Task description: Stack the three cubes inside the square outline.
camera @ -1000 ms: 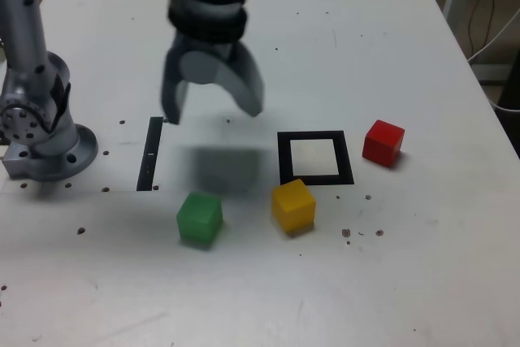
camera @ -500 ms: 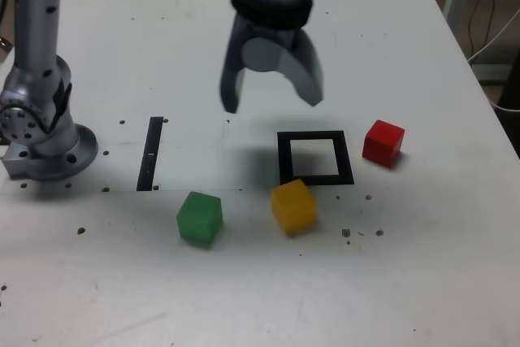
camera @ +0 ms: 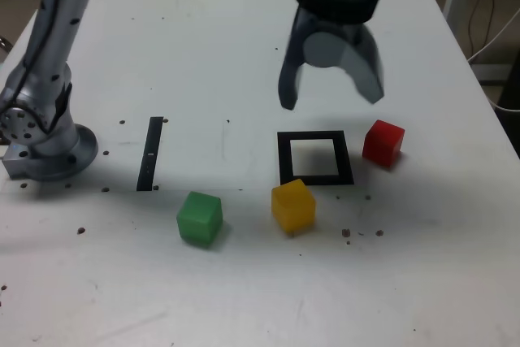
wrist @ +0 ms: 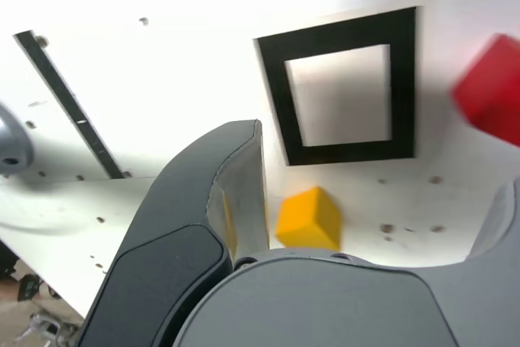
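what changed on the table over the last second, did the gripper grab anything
The gripper swept across toward the exterior view's right, from right of the black strip to above the square outline, near the red cube. Its jaws stayed open and empty; nothing was grasped or released. The red cube, yellow cube, green cube and outline stayed where they were.

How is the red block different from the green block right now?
The red block sits just off the black square on the exterior view's right; the green block lies farther away on the left, nearer the camera. The open gripper hovers nearer the red block than the green. Both look equal in size, resting untouched on the white table.
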Motion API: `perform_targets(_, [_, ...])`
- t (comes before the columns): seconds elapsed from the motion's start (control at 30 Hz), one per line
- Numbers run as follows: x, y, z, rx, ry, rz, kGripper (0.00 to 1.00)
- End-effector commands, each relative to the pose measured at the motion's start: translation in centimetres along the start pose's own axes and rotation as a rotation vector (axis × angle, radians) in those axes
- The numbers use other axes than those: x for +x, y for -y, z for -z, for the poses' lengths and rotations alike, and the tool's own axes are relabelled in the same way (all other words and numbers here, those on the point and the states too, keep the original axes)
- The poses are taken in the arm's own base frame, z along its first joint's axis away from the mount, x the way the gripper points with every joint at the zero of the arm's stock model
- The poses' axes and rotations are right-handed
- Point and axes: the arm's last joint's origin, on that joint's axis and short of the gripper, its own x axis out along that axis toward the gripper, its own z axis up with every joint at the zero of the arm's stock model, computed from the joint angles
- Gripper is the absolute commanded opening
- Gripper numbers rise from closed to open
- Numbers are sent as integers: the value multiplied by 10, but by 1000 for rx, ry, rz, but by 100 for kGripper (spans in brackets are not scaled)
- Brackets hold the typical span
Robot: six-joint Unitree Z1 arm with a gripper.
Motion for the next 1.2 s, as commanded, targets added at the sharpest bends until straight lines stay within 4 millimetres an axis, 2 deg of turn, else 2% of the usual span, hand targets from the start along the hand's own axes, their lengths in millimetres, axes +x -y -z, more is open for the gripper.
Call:
perform_targets(0.0, [-1, -1, -10, 17, -3, -2, 99])
perform_targets(0.3, [2, -7, -48, 59, 27, -6, 99])
perform_targets(0.47, [4, -8, -60, 74, 37, -9, 99])
perform_targets(0.8, [11, -10, -69, 109, 23, -18, 99])
perform_targets(1.17, [8, -3, -73, 398, 39, -67, 99])
